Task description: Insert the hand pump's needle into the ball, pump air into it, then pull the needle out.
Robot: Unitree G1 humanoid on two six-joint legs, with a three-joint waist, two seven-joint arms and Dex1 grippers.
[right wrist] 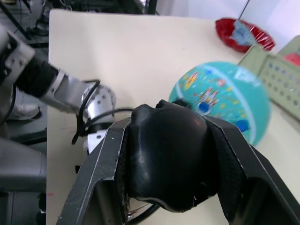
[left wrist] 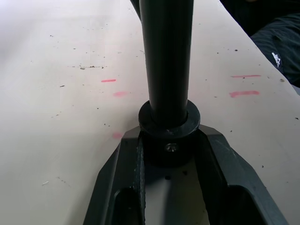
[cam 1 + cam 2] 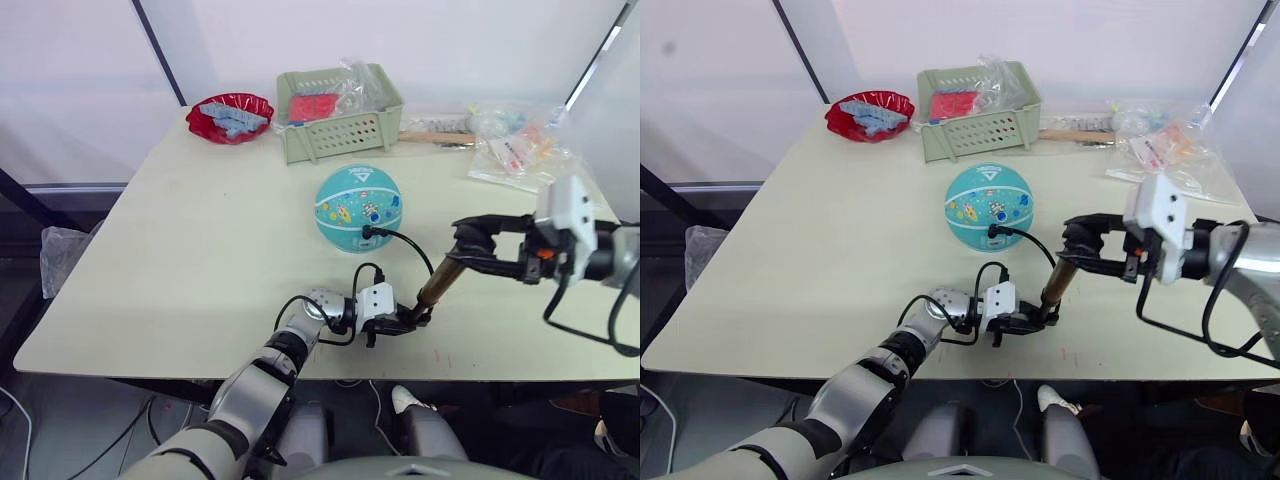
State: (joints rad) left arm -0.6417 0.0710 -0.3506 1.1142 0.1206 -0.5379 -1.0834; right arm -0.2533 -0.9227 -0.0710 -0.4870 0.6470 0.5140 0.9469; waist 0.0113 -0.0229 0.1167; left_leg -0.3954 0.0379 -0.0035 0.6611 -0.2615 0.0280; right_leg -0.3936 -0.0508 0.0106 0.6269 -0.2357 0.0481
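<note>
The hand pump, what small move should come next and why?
Probably a push of the T-handle down toward the pump body. The ball looks round, the hose fitting sits against it, the left pincer clamps the base of the hand pump, and the right pincer grips the raised handle.

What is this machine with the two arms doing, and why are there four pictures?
It is a robot. Two pictures come from cameras on its head, looking down at a table. The other two come from cameras on its wrists. Its left claw grips the bottom end of a hand pump, and its right claw grips the pump's black handle. A thin hose runs from the pump to a round teal ball. Behind are a red bowl and a green basket.
</note>
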